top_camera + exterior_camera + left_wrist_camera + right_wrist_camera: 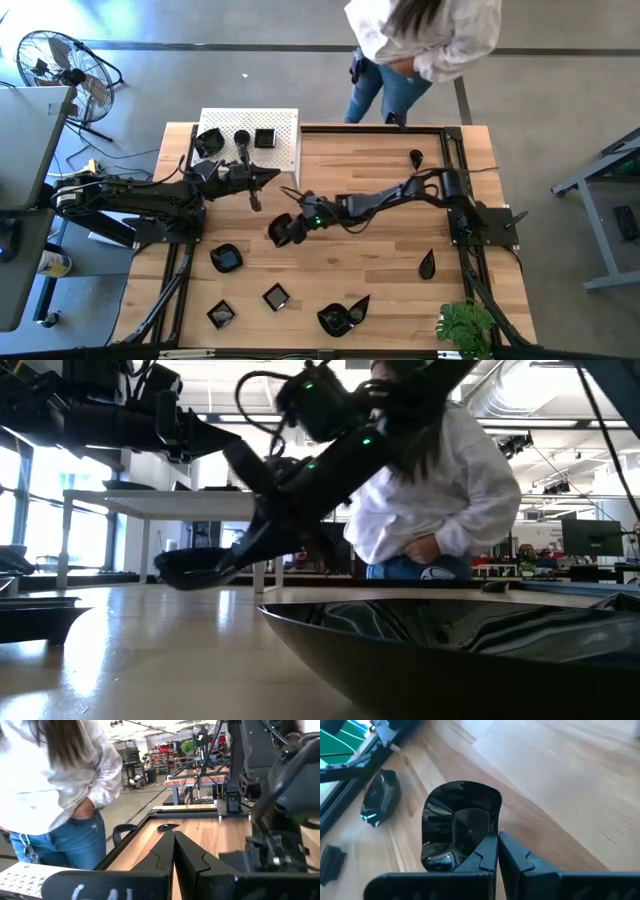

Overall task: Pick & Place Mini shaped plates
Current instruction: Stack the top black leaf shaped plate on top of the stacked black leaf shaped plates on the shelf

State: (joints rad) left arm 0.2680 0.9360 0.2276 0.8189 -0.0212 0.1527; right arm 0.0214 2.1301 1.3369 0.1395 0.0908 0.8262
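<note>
My right gripper (496, 851) is clamped on a black plate's (457, 822) rim, hiding its near edge, mid-table. My left gripper (268, 178) is pressed together, empty, beside the white stand (285, 125), which holds three plates (209, 142). Others lie scattered along the near edge.

I see the right gripper (287, 231) mid-table, closed on a mini plate (281, 230); more plates (276, 296) lie along the near edge — the stand (284, 140) sits back-left, holding three.
</note>
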